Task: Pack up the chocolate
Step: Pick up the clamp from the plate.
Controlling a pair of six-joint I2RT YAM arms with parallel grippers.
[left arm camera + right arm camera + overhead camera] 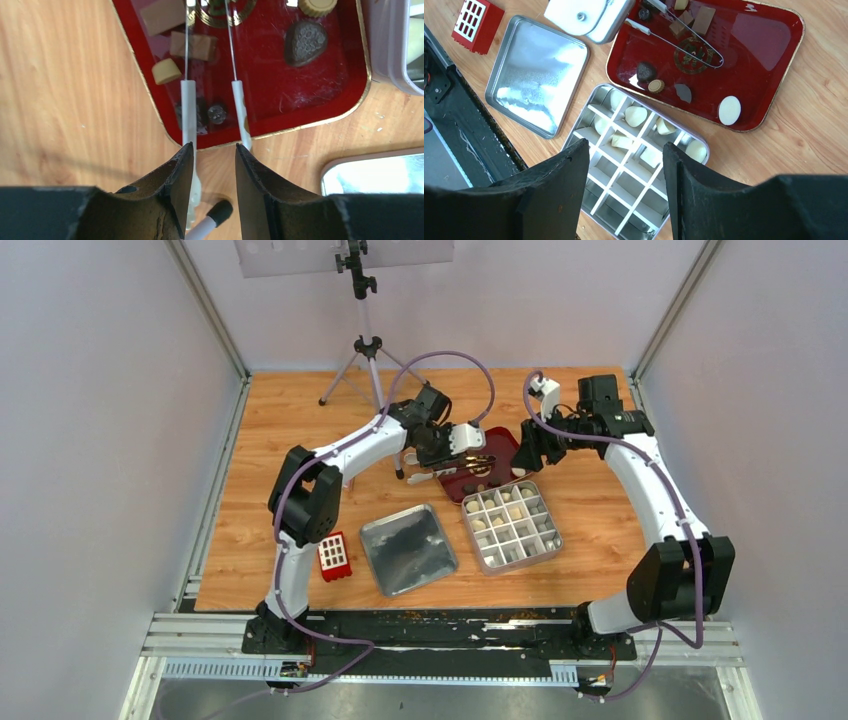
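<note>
Left wrist view: the left gripper (213,146) grips a pair of tongs (189,110), 1 black finger against each of the 2 white-sleeved arms. The arms stand apart from each other. Their thin wire ends reach out over a red tray (280,90) with a gold rim, which lies on the wooden table (60,100).

Loose chocolate (306,42) sits on the tray. A small dark round piece lies between the tong arms, with another dark piece just beside the left arm. A cream round piece and 2 tan blocks lie farther out, and a dark textured piece and a round tan one lie off to the side.

Right wrist view: the right gripper (625,145) has its fingers spread wide with nothing between them. It hangs above a metal box (624,192) divided into a 4 by 4 grid. About 7 cream pieces (635,115) lie in compartments on the side nearest the tray, 1 to a cell. The cells on the box's other side hold nothing that can be seen.

The tray lies just beside the box. Here it shows a white oval piece (729,110) near its edge, well apart from the tongs.

A shallow metal lid (536,75) lies open side up next to the box. A small red block (476,20) with white squares sits beyond the lid.
</note>
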